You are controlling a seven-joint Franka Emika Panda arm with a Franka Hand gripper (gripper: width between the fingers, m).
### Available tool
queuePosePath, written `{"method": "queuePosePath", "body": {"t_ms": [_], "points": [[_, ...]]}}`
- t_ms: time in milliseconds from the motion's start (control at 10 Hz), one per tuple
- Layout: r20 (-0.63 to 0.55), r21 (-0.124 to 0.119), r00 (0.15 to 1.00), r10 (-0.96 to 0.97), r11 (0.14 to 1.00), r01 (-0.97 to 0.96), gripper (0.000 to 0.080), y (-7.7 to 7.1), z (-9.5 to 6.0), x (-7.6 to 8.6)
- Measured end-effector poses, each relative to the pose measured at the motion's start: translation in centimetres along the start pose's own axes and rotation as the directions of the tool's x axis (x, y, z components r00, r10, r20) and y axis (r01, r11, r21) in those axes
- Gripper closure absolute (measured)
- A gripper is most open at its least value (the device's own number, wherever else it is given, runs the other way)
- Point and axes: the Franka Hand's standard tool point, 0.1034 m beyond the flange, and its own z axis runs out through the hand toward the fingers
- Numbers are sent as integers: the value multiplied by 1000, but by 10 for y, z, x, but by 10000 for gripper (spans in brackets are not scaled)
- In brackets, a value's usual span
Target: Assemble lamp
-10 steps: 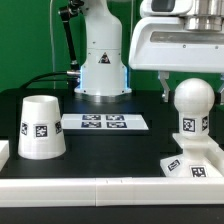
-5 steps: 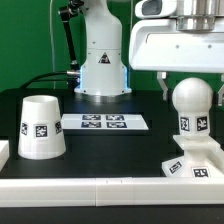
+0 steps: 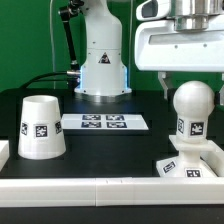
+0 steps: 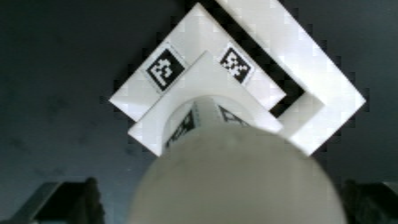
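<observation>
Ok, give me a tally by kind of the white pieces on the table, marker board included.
Base: 1
Bulb post: 1
Shade: 1
Marker board: 1
Total: 4

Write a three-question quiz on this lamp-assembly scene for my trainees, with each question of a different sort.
1. True or false: the shade sits on the bulb post.
2. Multiple choice: in the exterior view, what lies flat on the table between the shade and the base? A) the marker board B) a screwdriver C) a second bulb post
3. Fill in: the claw straddles the bulb post's round top with its jaws ____.

Key: 1 false, the shade stands apart on the table; 2 A; 3 open.
</observation>
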Motion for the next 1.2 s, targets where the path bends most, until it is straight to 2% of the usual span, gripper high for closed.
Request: {"method": "queuePosePath", "body": {"t_ms": [200,400,600,800,1100,1200], "points": [[-7,-14,990,-142,990,142,101,-3,2,-4],[-8,-17,899,-438,899,438,101,0,1,2],[-3,-17,776,-631,775,631,101,9,1,14],[-1,-20,718,-696,718,696,101,9,1,13],[2,-29,564,-826,564,825,101,10,1,15],[-3,-40,442,-897,442,896,101,9,2,15]]}}
